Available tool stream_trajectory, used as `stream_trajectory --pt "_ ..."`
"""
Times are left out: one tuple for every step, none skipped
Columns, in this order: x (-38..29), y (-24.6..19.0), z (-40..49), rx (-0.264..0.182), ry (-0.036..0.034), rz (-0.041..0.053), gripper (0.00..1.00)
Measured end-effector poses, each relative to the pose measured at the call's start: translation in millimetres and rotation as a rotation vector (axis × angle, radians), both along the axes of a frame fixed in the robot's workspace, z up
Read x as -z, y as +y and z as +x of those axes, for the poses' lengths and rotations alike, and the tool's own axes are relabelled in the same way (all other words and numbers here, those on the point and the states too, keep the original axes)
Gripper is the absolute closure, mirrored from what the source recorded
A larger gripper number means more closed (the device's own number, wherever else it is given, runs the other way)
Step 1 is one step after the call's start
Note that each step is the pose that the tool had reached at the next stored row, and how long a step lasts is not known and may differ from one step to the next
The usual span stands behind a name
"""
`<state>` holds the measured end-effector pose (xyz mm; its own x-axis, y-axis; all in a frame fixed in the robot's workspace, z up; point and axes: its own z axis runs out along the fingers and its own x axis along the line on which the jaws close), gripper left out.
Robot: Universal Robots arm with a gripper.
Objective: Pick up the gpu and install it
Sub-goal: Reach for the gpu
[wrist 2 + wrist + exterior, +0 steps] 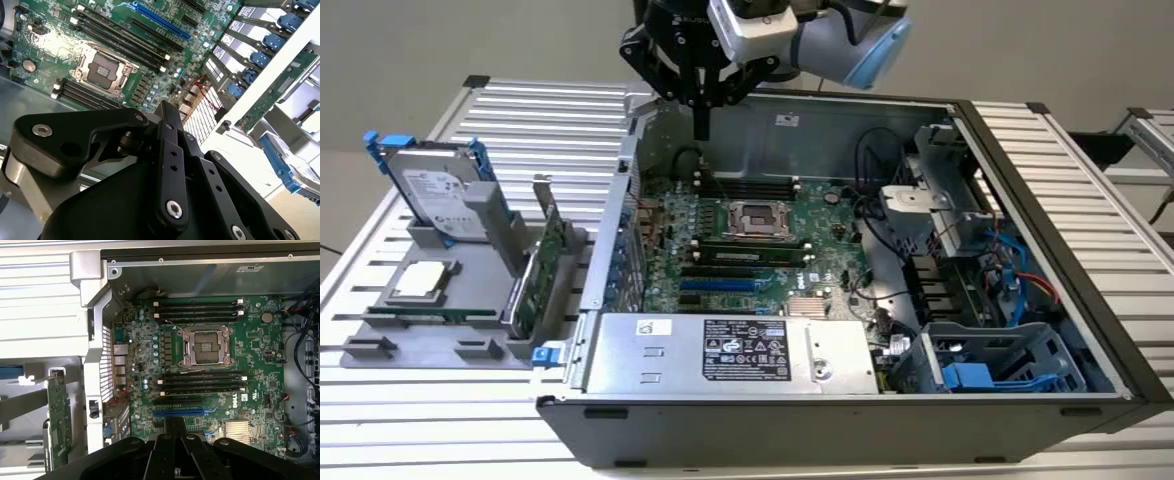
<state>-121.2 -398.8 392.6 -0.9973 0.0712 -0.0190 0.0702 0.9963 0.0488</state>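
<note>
The gpu (pixel 544 268) stands on edge in a grey holder (pixel 440 345) on the table, at the exterior view's left of the open computer case (pixel 854 420). Its green board faces the case and its silver bracket points up. Both wrist views catch it outside the case wall, as a green board (pixel 57 422) (pixel 272 92). My gripper (pixel 703 122) hangs above the back left part of the case, over the motherboard (pixel 210 365), well apart from the gpu. Its black fingers (pixel 165 112) are shut together with nothing between them. Black memory slots lie below the fingertips (pixel 175 424).
A silver hard drive in a blue frame (pixel 438 190) stands upright at the holder's back, with a processor chip (pixel 424 282) lying flat in front. Inside the case are a power supply (pixel 727 352), cables (pixel 1014 270) and a blue drive cage (pixel 987 365). The table is ribbed aluminium.
</note>
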Motion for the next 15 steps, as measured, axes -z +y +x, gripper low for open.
stream_trajectory --pt "0.0 0.0 0.0 0.000 0.0000 0.0000 1.00" --pt "0.0 0.0 0.0 0.000 0.0000 0.0000 1.00" --pt "0.0 0.0 -0.5 0.000 0.0000 -0.0001 1.00" --pt "-0.1 0.0 -0.9 0.000 0.0000 -0.0001 1.00" --pt "0.0 0.0 -1.3 0.000 0.0001 0.0000 1.00" --pt "-0.1 0.0 -2.2 0.000 0.0000 -0.0001 1.00" --pt "-0.1 0.0 -3.2 0.000 0.0001 -0.0002 1.00" --pt "-0.1 0.0 -4.3 0.000 0.0001 -0.0001 1.00" --pt "-0.1 0.0 -5.5 0.000 0.0001 -0.0001 1.00" --pt "0.0 0.0 -6.9 0.000 0.0000 -0.0001 1.00" --pt "-0.1 0.0 -8.6 0.000 0.0001 -0.0002 1.00" --pt "0.0 0.0 -10.2 0.000 0.0000 0.0000 1.00" --pt "0.0 0.0 -12.0 0.000 0.0001 -0.0001 1.00" --pt "0.0 0.0 -14.1 0.000 0.0000 -0.0001 1.00" --pt "0.0 0.0 -16.2 0.000 0.0000 0.0000 1.00"
